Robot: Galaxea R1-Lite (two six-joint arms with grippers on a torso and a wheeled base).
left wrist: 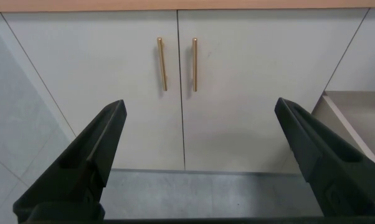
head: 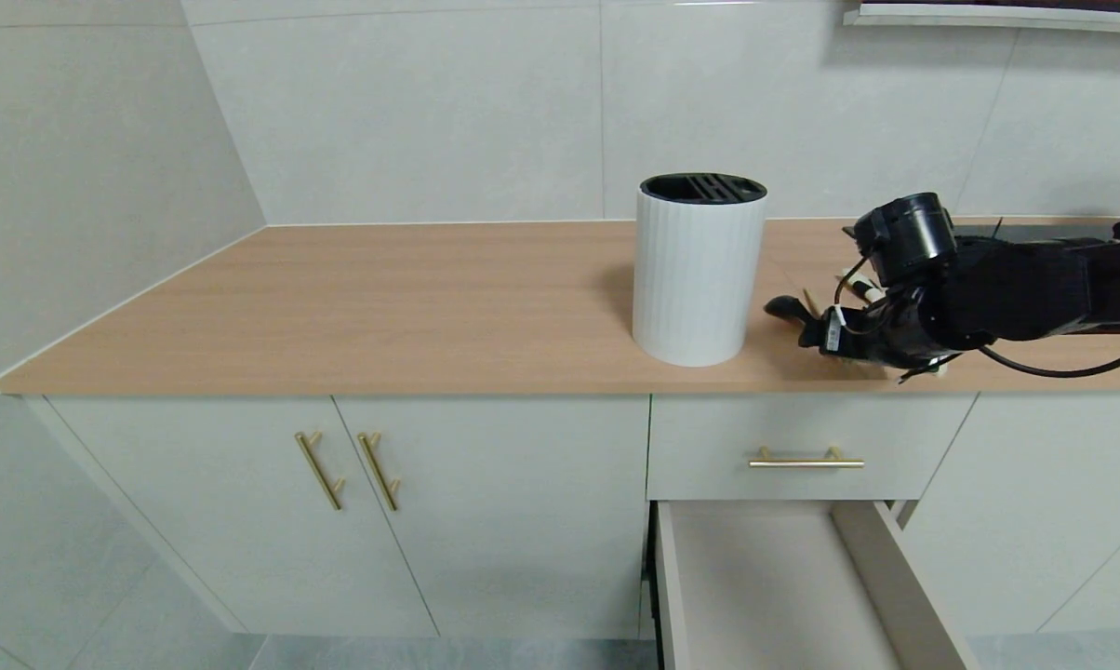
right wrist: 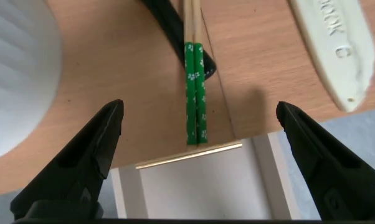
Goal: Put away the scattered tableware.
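A pair of wooden chopsticks with green patterned ends (right wrist: 195, 93) lies on the wooden counter (head: 383, 307), its green ends at the front edge. A black utensil (right wrist: 169, 31) lies close along one side of them and a white handle-shaped piece (right wrist: 337, 43) lies apart on the other side. My right gripper (right wrist: 199, 109) hovers open just above the chopsticks, one finger on each side. It sits low over the counter (head: 806, 321), right of the white ribbed holder with a black slotted top (head: 700, 270). My left gripper (left wrist: 200, 106) is open and holds nothing, facing the cabinet doors.
Below the counter's right part is a shut drawer with a gold handle (head: 805, 460), and under it a pulled-out drawer (head: 765, 577) with nothing inside. Two cabinet doors with gold handles (left wrist: 178, 62) are to the left. Tiled walls (head: 411, 112) close off the counter's back and left.
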